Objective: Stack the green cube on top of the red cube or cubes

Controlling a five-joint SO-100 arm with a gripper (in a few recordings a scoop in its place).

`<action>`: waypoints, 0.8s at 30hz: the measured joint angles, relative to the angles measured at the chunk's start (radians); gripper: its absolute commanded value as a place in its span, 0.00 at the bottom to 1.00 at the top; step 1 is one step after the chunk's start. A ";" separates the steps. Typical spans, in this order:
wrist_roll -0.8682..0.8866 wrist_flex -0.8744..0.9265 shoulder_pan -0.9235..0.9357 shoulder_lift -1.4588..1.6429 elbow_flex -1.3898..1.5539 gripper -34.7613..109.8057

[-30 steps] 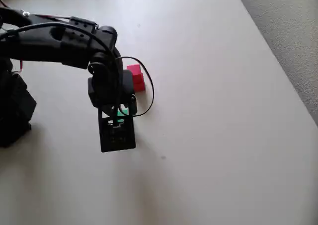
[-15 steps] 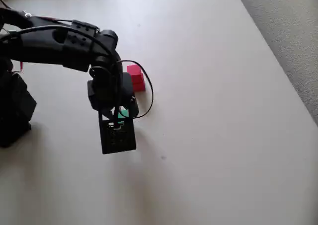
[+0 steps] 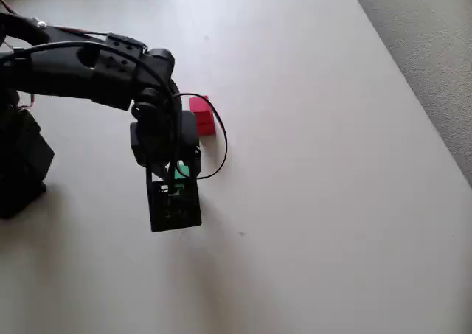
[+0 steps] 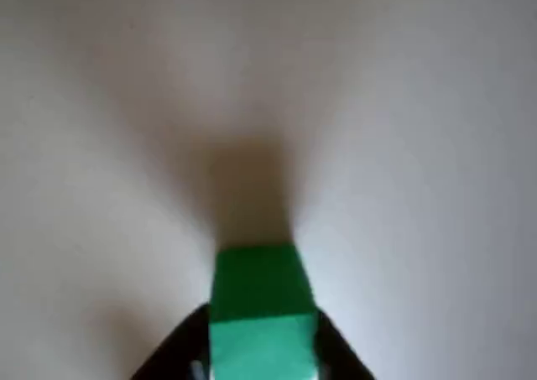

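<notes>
The green cube (image 4: 261,313) sits between my black fingers at the bottom of the wrist view, with its shadow on the bare table beyond it. From overhead only a sliver of the green cube (image 3: 181,172) shows under the arm's head, where my gripper (image 3: 179,176) is shut on it. The red cubes (image 3: 201,115) stand stacked on the table, just up and to the right of the gripper, partly behind the arm and its black cable.
The pale table (image 3: 317,172) stretches wide to the right and below the arm. Its right edge runs diagonally, with grey carpet (image 3: 435,46) beyond. The arm's black base (image 3: 18,157) stands at the left edge.
The arm's head has shifted slightly down in the overhead view, carrying the green cube a little farther from the red cubes.
</notes>
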 measured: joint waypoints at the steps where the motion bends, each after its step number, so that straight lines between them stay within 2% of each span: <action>1: 0.000 0.000 -0.002 0.008 0.002 0.23; 11: 0.072 0.156 -0.172 0.275 -0.025 0.23; 24: 0.178 0.302 -0.342 0.196 -0.310 0.23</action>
